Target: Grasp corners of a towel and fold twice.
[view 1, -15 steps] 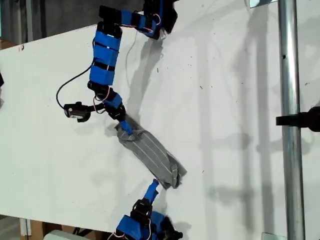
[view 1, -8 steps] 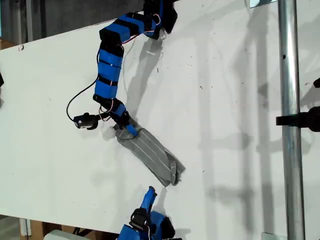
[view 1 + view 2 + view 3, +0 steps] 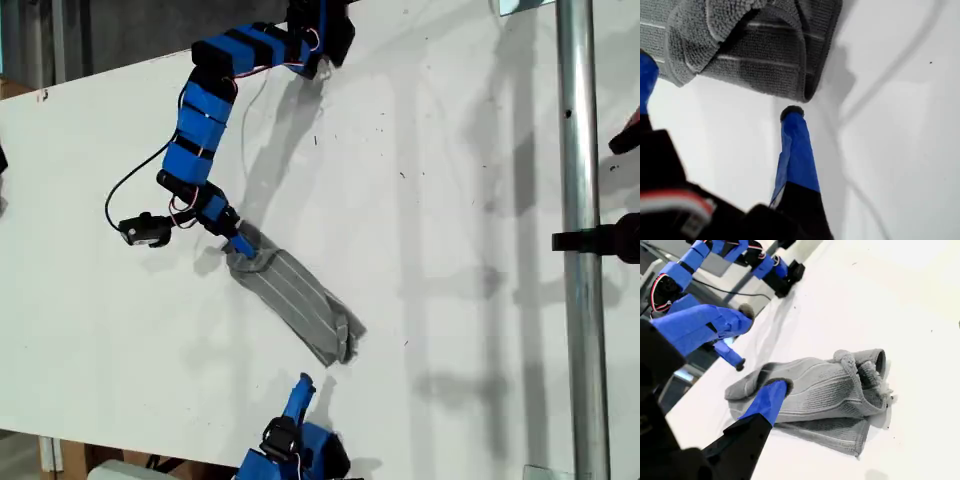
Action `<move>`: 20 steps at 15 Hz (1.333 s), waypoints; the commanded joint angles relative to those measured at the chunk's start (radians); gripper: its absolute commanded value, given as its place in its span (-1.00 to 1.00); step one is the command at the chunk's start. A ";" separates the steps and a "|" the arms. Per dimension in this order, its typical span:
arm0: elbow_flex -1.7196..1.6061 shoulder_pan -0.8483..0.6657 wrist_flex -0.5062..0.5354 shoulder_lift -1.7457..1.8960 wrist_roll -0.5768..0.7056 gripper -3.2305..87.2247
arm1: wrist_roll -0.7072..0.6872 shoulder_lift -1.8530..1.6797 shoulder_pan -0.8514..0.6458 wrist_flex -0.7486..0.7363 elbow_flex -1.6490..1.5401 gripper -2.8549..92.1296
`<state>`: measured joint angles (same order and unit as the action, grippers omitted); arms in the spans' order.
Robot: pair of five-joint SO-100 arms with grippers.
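Note:
The grey striped towel (image 3: 295, 300) lies folded into a narrow diagonal strip on the white table (image 3: 450, 200). Its bunched corners (image 3: 345, 338) are at the strip's lower end in the exterior view. My first gripper (image 3: 240, 246) stands open at the strip's upper end. In the first wrist view one of its fingertips (image 3: 792, 114) hovers above the table just off the towel (image 3: 755, 50) edge. My second gripper (image 3: 303, 383) is open and a short way from the bunched end, touching nothing. The second wrist view shows the towel (image 3: 825, 390) beyond that gripper's spread fingers (image 3: 771, 396).
A vertical metal pole (image 3: 578, 250) with a black clamp (image 3: 610, 240) runs down the exterior view's right. A black cable (image 3: 125, 185) loops beside the first arm. The table's edge passes near the second arm's base (image 3: 290, 460).
My second gripper has drawn back from the towel's bunched end. My first gripper has moved up and to the exterior view's left, and the towel has slid slightly the same way.

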<state>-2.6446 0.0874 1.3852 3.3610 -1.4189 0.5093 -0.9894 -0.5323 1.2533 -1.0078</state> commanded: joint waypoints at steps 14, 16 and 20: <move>0.018 0.000 0.023 0.044 0.000 -0.45 | -0.026 0.061 0.304 -0.074 0.018 -0.79; 0.018 -0.005 0.025 0.051 0.003 -0.45 | 0.037 -0.005 0.301 0.032 -0.046 -0.87; 0.014 -0.002 0.018 0.052 0.006 -0.45 | 0.373 -0.451 0.143 0.083 -0.598 -0.94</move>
<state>-2.6446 0.0874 1.4082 3.4116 -1.4067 0.7747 -1.1812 -0.3421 1.3315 -1.4220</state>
